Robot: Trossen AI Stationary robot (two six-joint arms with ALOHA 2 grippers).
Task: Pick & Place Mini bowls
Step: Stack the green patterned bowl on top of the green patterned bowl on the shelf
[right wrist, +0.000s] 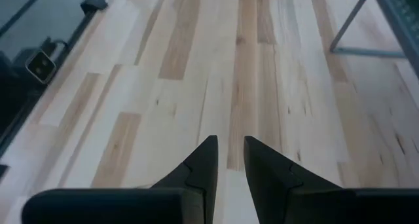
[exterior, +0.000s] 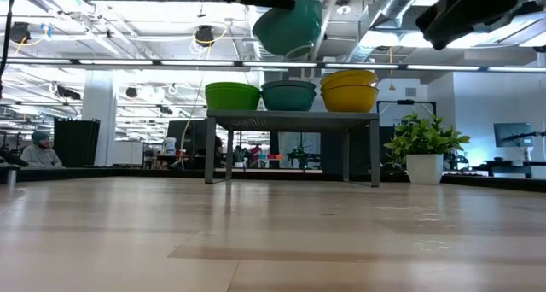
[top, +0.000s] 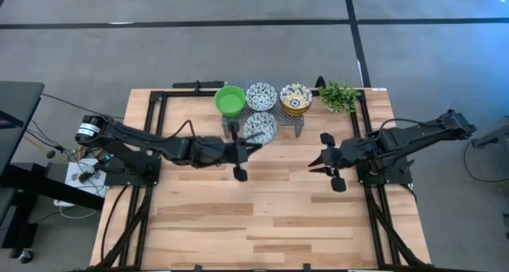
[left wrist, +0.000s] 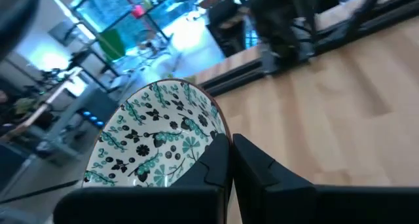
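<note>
My left gripper (top: 251,144) (left wrist: 230,144) is shut on a white bowl with a blue-green leaf pattern (top: 260,127) (left wrist: 160,142), held above the table just in front of the grey rack (top: 295,122) (exterior: 290,118). In the low view this bowl (exterior: 290,27) shows its teal outside and hangs tilted above the rack. On the rack rest green bowls (top: 230,100) (exterior: 232,96), blue-patterned bowls (top: 261,95) (exterior: 288,95) and yellow-patterned bowls (top: 296,98) (exterior: 349,90). My right gripper (top: 315,165) (right wrist: 230,142) hovers over bare table right of centre, its fingers a narrow gap apart, touching nothing. My left gripper holds the patterned bowl by its rim (left wrist: 221,129), one finger (left wrist: 213,168) on the inside and the other (left wrist: 262,171) on the outside. The fingers reach in about level from the table's left side. The bowl is lifted clear and tilted.
A small leafy plant in a white pot (top: 339,96) (exterior: 424,147) stands at the rack's right end. Black frame rails (top: 155,137) run along the table's left and right sides. The wooden table (top: 262,216) lies bare toward its near edge. A seated person (exterior: 38,148) shows far behind.
</note>
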